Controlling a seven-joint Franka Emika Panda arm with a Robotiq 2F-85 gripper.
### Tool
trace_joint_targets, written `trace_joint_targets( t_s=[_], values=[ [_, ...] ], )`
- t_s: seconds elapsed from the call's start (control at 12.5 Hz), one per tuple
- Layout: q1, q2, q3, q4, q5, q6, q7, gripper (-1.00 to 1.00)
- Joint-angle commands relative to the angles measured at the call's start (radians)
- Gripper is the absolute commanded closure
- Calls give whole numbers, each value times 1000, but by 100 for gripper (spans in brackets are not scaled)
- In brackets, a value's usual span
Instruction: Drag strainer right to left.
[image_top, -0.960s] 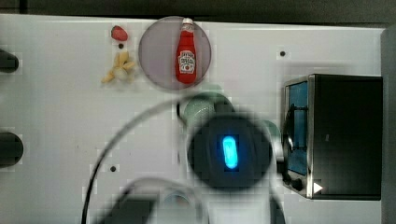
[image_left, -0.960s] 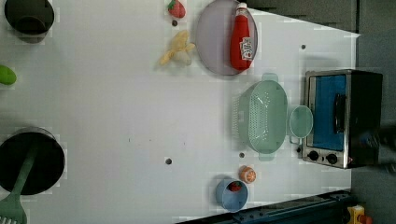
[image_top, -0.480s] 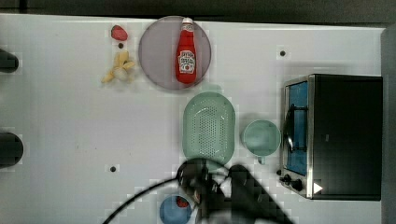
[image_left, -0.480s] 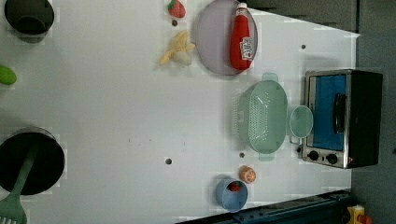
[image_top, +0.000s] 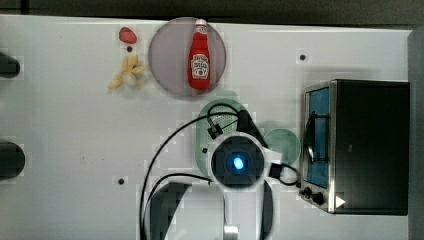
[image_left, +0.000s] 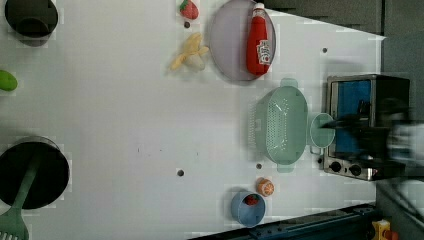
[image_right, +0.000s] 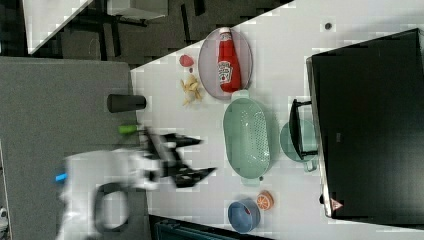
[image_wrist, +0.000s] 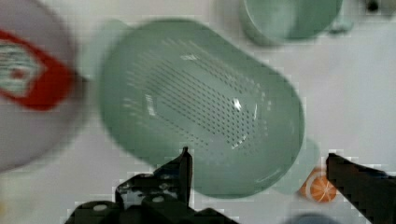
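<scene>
The arm is hovering above the strainer (image_left: 281, 125), so the approach step looks to be in hand. The hand (image_wrist: 259, 175) is standing wide, holding nothing; in the wrist view its two dark fingers (image_wrist: 180, 170) are framing the strainer's near rim without touching it. The strainer is lying on the white counter (image_left: 125, 125), right of centre in the left view, just below the plate (image_left: 230, 42) carrying the ketchup bottle (image_left: 258, 40), with the mug (image_left: 321, 131) beside it and the toaster oven (image_left: 365, 125) beyond. Next, I judge, the hand needs to descend, catch the rim or basin, then pull toward the open counter. The top view is hiding most of the strainer (image_top: 207, 127) under the arm, while the left view is showing it whole; the right view is showing the hand (image_right: 202, 157) off to the strainer's side.
</scene>
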Motion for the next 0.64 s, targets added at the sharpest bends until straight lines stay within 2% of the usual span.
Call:
trace_joint_targets(
  t_s=[0.08,0.32,0.64],
  values=[
    [2,44,29,-42,0,129,231,-100],
    [4,214,36,-34,0,280,421,-100],
    [13,384,59,-34,0,474,482,-100]
  ],
)
